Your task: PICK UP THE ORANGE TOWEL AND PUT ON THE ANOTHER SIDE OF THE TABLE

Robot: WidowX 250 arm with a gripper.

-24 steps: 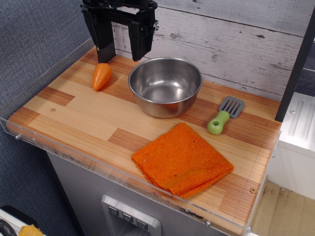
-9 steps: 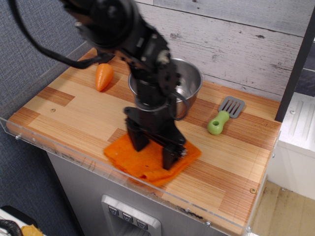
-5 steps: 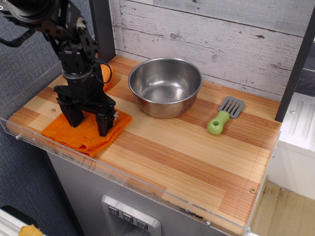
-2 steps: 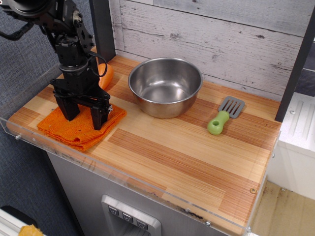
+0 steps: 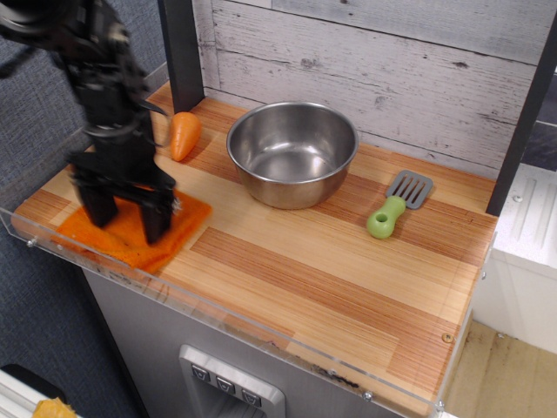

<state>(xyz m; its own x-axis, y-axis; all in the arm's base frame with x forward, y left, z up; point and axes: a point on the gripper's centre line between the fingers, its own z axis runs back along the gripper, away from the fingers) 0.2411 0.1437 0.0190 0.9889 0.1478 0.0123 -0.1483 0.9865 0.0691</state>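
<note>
The orange towel [image 5: 187,218] lies flat at the front left corner of the table [image 5: 305,261], close to the clear acrylic rim. My black gripper [image 5: 126,225] stands over it, pointing down and blurred by motion. Its two fingers [image 5: 157,222] are wide apart, and their tips rest on or just above the cloth. Orange cloth shows between the fingers and on both sides of them. The arm hides the towel's far part.
A steel bowl [image 5: 291,152] stands at the back middle. A small orange plastic carrot [image 5: 183,135] lies at the back left, beside a dark post [image 5: 180,52]. A green-handled spatula [image 5: 396,205] lies at the right. The acrylic rim [image 5: 218,313] runs along the front and left edges.
The towel has gone with my gripper from the front right of the table to the front left corner. Since 0.4 s ago both have shifted slightly left and toward the front edge.
</note>
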